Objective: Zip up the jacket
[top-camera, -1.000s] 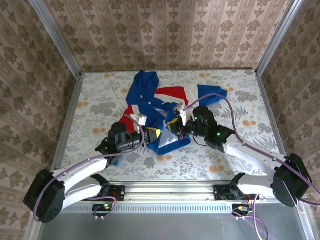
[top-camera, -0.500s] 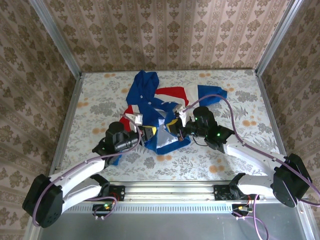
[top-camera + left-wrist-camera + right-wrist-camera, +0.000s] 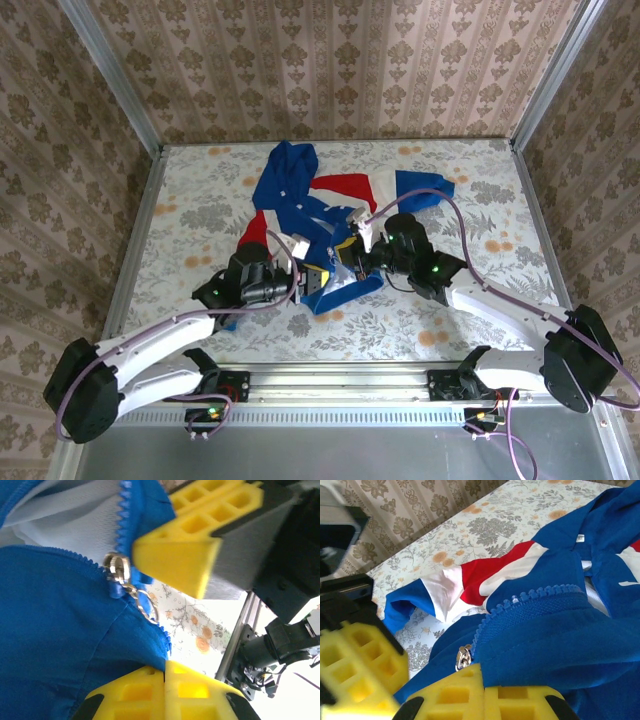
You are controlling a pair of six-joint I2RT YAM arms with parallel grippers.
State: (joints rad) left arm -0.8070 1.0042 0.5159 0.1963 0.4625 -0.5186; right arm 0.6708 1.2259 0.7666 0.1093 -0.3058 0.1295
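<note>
Bright even light, blurred wrist close-ups

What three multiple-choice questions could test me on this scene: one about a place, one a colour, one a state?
1. Where is the zipper slider?
A) up by the hood
B) at the near hem of the jacket, beside the claws
C) on a sleeve

2. What colour are the claw pads?
A) green
B) black
C) yellow

3. How do the left claw and right claw stand?
A) both shut on jacket fabric
B) both wide open
C) one open, one shut

Answers:
1 B: both wrist views show the slider right next to the pads.
2 C: the pads are bright yellow blocks.
3 A: each wrist view shows blue cloth pinched between closed pads.
</note>
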